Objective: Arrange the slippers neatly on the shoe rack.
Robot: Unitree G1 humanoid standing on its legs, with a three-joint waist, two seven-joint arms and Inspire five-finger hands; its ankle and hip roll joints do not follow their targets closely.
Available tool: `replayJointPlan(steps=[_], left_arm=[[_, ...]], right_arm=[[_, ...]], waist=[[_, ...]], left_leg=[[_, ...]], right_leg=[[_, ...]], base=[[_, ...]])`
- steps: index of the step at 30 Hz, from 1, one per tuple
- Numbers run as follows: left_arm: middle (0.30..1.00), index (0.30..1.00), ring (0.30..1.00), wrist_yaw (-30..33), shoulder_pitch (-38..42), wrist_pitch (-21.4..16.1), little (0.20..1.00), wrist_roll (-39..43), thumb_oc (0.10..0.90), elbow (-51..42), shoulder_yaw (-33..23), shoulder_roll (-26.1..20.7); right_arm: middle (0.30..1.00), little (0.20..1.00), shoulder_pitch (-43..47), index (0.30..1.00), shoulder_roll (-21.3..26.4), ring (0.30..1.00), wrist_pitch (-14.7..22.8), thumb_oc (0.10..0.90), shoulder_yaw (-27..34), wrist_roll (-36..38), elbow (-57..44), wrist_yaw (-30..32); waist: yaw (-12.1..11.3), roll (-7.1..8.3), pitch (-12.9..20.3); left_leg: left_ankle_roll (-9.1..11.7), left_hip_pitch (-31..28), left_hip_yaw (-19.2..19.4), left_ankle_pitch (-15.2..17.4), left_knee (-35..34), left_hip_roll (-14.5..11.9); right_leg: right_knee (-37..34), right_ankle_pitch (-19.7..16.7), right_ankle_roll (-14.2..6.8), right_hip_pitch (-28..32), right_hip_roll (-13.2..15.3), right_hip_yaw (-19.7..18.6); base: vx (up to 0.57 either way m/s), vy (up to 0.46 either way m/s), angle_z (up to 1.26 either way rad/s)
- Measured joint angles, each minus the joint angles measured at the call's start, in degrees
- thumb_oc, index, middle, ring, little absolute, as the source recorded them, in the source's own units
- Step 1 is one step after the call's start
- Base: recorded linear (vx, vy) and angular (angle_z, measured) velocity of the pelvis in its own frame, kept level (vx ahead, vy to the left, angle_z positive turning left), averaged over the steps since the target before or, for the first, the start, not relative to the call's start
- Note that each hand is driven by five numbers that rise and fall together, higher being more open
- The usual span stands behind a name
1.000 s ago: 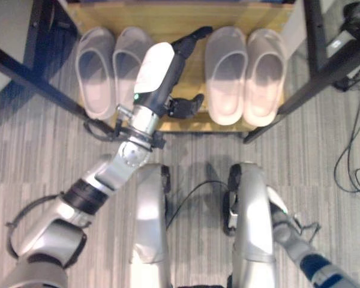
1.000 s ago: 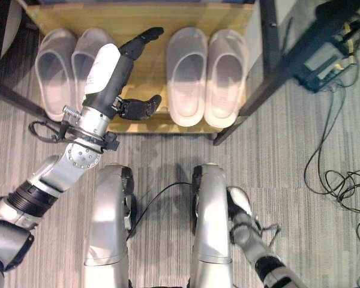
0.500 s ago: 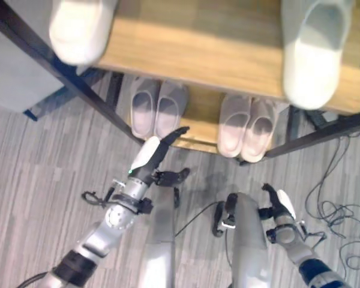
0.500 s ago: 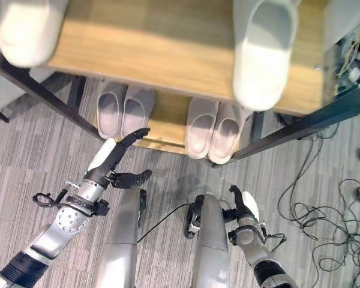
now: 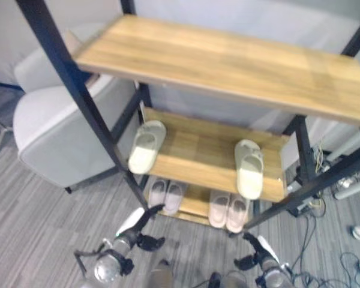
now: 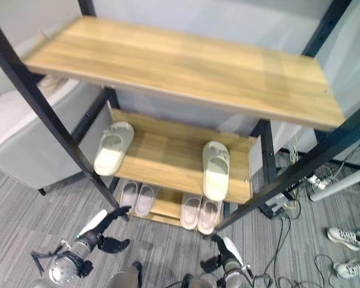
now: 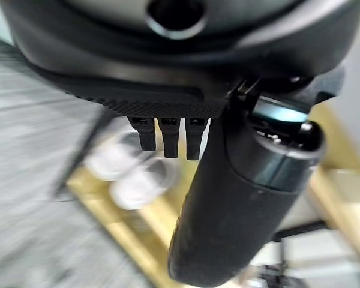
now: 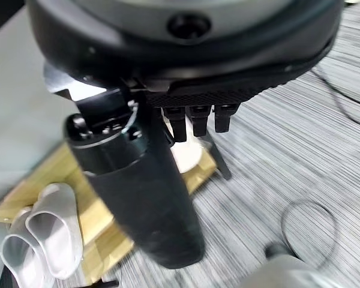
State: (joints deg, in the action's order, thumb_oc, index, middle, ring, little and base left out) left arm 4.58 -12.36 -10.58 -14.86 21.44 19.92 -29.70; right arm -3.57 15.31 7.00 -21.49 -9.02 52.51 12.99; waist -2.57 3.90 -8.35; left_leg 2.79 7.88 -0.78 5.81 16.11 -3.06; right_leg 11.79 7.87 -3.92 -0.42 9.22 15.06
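A grey armchair (image 5: 54, 129) sits at the left of the frame beside the shoe rack (image 5: 228, 66), with white sneakers (image 6: 348, 235) on the floor at lower right. Two cream slippers (image 6: 112, 148) lie apart on the middle shelf; two pale pairs (image 6: 138, 197) sit on the bottom shelf. The left robot hand (image 5: 138, 221) and the right robot hand (image 6: 228, 249), both open and empty, hover low, below the rack.

Left hand (image 5: 137, 227): white cover over dark fingers, silver-grey round wrist joint behind; right hand (image 6: 226, 253): dark with white cover; close up, each hand has a glossy black housing, a ribbed black strip, short dark fingers, a thick matte black thumb.
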Motion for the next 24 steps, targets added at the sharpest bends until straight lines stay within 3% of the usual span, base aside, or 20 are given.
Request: replayJointPlan(steps=[1, 3, 4, 8, 10, 12, 13, 15, 16, 17, 18, 21, 24], left_arm=[[0.9, 0.9, 0.9, 0.43, -0.9, 0.13, 0.9, -0.12, 0.8, 0.66, 0.61, 0.72], [0.9, 0.9, 0.9, 0.86, -1.02, -0.09, 0.9, -1.49, 0.8, 3.72, 1.61, 2.39], [0.9, 0.9, 0.9, 0.92, -0.58, 0.25, 0.9, -1.89, 0.8, 5.0, 2.94, 2.77], [0.9, 0.9, 0.9, 1.19, 0.2, 0.49, 0.9, -3.78, 0.8, 6.18, 4.18, 4.09], [0.9, 0.9, 0.9, 1.42, 2.29, 0.43, 0.9, -4.78, 0.8, 7.19, 5.16, 4.0], [0.9, 0.9, 0.9, 2.79, 3.9, 0.52, 0.9, -6.33, 0.8, 7.81, 4.5, 3.53], [0.9, 0.9, 0.9, 3.85, 4.38, 0.57, 0.9, -6.48, 0.8, 8.23, 4.37, 3.5], [0.9, 0.9, 0.9, 5.01, 5.06, 0.7, 0.9, -7.97, 0.8, 9.16, 4.49, 3.65], [0.9, 0.9, 0.9, 5.19, 5.37, 0.57, 0.9, -8.28, 0.8, 9.97, 4.5, 3.73], [0.9, 0.9, 0.9, 5.45, 6.18, 0.71, 0.9, -8.5, 0.8, 12.37, 4.49, 4.6], [0.9, 0.9, 0.9, 6.39, 6.56, 0.99, 0.9, -8.51, 0.8, 14.09, 4.08, 5.26], [0.9, 0.9, 0.9, 6.67, 5.22, 1.75, 0.9, -8.52, 0.8, 17.22, 2.61, 6.3], [0.9, 0.9, 0.9, 8.55, 4.1, 2.64, 0.9, -7.84, 0.8, 23.89, 1.1, 9.29]], right_arm=[[0.9, 0.9, 0.02, 0.9, -0.43, 0.9, 0.23, 0.8, -0.31, -0.03, -0.02, -0.02], [0.9, 0.9, 0.16, 0.9, -0.88, 0.9, 0.18, 0.8, -0.27, -0.06, -0.12, -0.33], [0.9, 0.9, 0.28, 0.9, -1.25, 0.9, 0.19, 0.8, -0.06, -0.41, 0.11, -0.23], [0.9, 0.9, -0.84, 0.9, -2.67, 0.9, 0.11, 0.8, 1.28, -0.5, 0.0, -0.25], [0.9, 0.9, -0.74, 0.9, -2.16, 0.9, -0.64, 0.8, 2.3, -0.34, -1.0, -0.19], [0.9, 0.9, -0.85, 0.9, -1.77, 0.9, -0.93, 0.8, 2.5, -0.22, -3.21, 0.1], [0.9, 0.9, -0.77, 0.9, -1.7, 0.9, -0.95, 0.8, 2.51, -0.19, -3.73, 0.19], [0.9, 0.9, -0.36, 0.9, -1.12, 0.9, -1.02, 0.8, 1.95, 0.13, -5.45, 0.39], [0.9, 0.9, -0.35, 0.9, -1.1, 0.9, -1.01, 0.8, 1.78, 0.13, -6.01, 0.41], [0.9, 0.9, -0.51, 0.9, -1.04, 0.9, -1.06, 0.8, 1.59, 0.12, -6.64, 0.36], [0.9, 0.9, -0.6, 0.9, -1.02, 0.9, -1.13, 0.8, 1.13, 0.09, -7.68, 0.37], [0.9, 0.9, -0.74, 0.9, -0.65, 0.9, -0.48, 0.8, 0.78, 0.07, -11.34, 0.82], [0.9, 0.9, -0.13, 0.9, 0.15, 0.9, -0.13, 0.8, 0.55, 0.08, -13.42, 1.35]], waist=[[-0.8, 0.1, 0.02], [-1.39, -0.39, 0.2], [-0.59, -0.44, 0.29], [1.15, -0.16, 1.42], [1.69, -1.01, 2.05], [2.56, -1.59, 2.33], [2.63, -1.85, 2.35], [4.17, -3.55, 2.34], [4.36, -4.14, 2.35], [4.16, -5.01, 2.4], [4.03, -5.33, 2.56], [3.88, -4.35, 3.5], [3.87, -4.73, 4.29]], left_leg=[[-0.06, -0.08, 0.53, 0.5, 0.42, 0.08], [-0.1, -0.6, -2.19, 0.61, -0.15, 0.04], [-0.13, -1.44, -2.48, 1.71, -0.33, 0.87], [-3.23, -2.01, -0.1, 0.32, -2.42, 4.1], [-5.25, -1.1, 1.84, -0.16, -2.7, 5.85], [-6.97, -2.0, 3.59, -1.44, -5.67, 7.57], [-7.84, -2.1, 3.76, -2.01, -6.28, 8.29], [-9.45, -3.48, 3.6, -5.05, -10.56, 8.75], [-9.45, -4.24, 3.65, -6.22, -12.64, 8.64], [-9.51, -5.33, 3.35, -7.78, -15.12, 8.23], [-9.35, -5.87, 3.18, -8.75, -16.71, 7.87], [-8.31, -6.22, 3.0, -10.09, -19.38, 8.36], [-7.35, -6.74, 1.94, -10.93, -21.01, 8.04]], right_leg=[[-0.93, -1.23, 0.37, -0.37, 0.24, -1.72], [-0.81, -1.76, -0.38, 0.09, 0.23, -3.68], [-1.76, -2.1, -0.56, 0.24, 0.85, -4.07], [-6.04, -5.56, 0.71, 0.79, 3.36, -5.57], [-7.53, -8.62, 1.09, -0.02, 5.11, -6.95], [-8.71, -11.94, 0.3, -0.7, 6.91, -8.19], [-7.95, -13.21, -1.24, -1.31, 7.19, -8.76], [-3.37, -14.41, -1.16, -5.35, 6.86, -13.1], [-2.13, -13.31, -2.53, -5.96, 6.22, -14.74], [-0.84, -10.52, -3.7, -6.32, 3.85, -16.18], [0.0, -8.45, -3.66, -6.11, 1.7, -16.07], [-6.49, -6.93, -2.1, -2.34, -1.27, -14.17], [-14.37, -10.58, -2.53, 1.13, -1.86, -14.04]], base=[[0.01, 0.358, -0.57], [-0.02, 0.375, -0.47], [-0.09, 0.367, -0.24], [-0.1, 0.309, -0.18], [-0.11, 0.321, -0.34], [-0.15, 0.287, -0.36], [-0.17, 0.243, -0.21], [-0.08, 0.116, 0.01], [-0.04, 0.048, 0.01], [-0.01, 0.011, 0.05], [0.03, -0.019, 0.07], [0.05, -0.07, 0.18], [0.03, -0.082, 0.05]])
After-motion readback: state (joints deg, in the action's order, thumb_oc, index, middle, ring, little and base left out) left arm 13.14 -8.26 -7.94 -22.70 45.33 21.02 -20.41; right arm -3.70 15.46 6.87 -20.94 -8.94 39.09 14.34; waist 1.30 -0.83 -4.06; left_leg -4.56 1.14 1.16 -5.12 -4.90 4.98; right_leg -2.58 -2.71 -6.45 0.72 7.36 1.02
